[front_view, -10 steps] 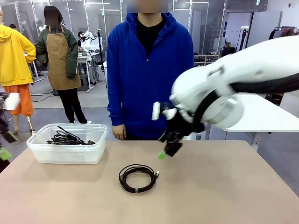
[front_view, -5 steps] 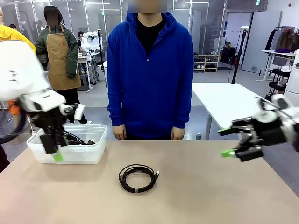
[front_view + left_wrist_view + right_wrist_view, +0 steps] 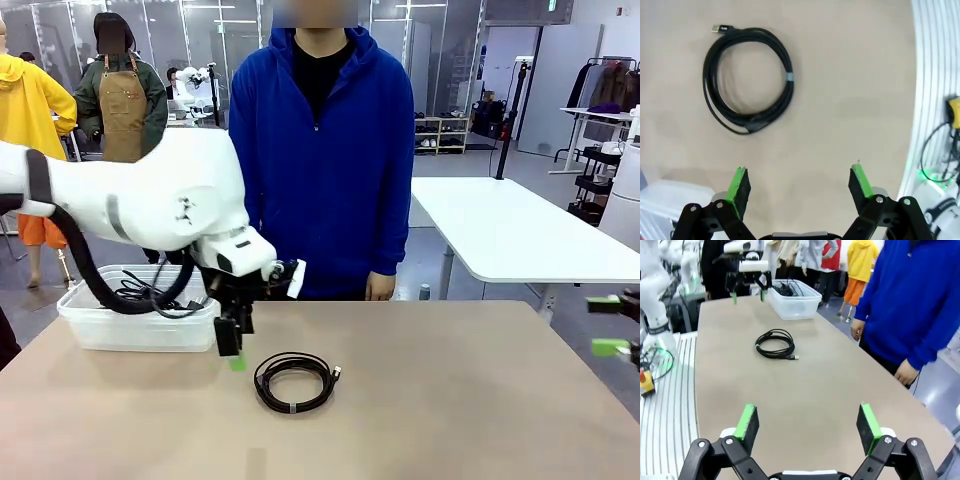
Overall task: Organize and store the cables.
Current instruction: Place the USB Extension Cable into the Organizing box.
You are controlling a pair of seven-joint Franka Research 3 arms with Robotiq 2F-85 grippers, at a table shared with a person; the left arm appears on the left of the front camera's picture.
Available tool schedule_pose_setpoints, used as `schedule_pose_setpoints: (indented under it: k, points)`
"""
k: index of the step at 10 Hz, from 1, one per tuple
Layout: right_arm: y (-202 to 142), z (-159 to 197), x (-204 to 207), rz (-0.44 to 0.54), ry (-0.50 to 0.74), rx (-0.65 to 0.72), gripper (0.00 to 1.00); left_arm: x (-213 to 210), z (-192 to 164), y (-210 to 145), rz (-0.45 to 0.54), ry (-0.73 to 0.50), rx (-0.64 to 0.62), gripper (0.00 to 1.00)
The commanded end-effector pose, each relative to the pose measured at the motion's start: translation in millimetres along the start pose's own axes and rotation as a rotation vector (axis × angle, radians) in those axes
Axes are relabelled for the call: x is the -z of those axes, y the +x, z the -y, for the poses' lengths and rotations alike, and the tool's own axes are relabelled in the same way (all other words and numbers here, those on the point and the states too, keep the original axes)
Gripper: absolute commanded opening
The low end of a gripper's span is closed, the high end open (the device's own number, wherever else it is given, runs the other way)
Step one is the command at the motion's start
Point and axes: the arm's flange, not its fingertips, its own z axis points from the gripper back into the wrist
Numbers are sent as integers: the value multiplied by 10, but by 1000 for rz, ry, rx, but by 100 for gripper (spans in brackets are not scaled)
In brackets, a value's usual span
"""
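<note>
Nearest the robot's side, a thin black cable wound into a round coil (image 3: 294, 382) lay flat on the bare tan bench (image 3: 450, 400), a small grey band around its strands and its plug end pointing off to one side. From the left wrist view the same coil (image 3: 748, 85) sat ahead of the green-padded fingers (image 3: 738, 185), well clear of them and touching neither. The left hand (image 3: 232, 352) hung well above the bench, close beside the coil on the side toward the box, its jaws spread wide and holding nothing. The white left arm (image 3: 150, 195) curved in from the picture's left and passed in front of the box. At the bench's right edge the right hand (image 3: 612, 325) showed two green pads one above the other, also fully apart and empty; its own wrist view looked along the bench toward the coil (image 3: 775, 344) and the far box (image 3: 794, 301). Behind the left hand stood a clear rectangular plastic box (image 3: 110, 325) holding a loose heap of more black cables (image 3: 140, 293). At the far edge of the bench stood a person in a blue hooded top (image 3: 322, 160), arms down, one hand (image 3: 379, 288) hanging by the bench edge.
</note>
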Motion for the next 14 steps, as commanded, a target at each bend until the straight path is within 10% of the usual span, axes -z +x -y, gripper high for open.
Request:
schedule_pose_setpoints:
  k: [1, 14]
  points:
    - [-344, -131, 62, 41, 2, 43, 100, 232, -137, -98, 8, 35, -45, 100]
    - [-222, -19, -68, 20, -4, 44, 100, 681, 23, 659, 44, -2, 36, 100]
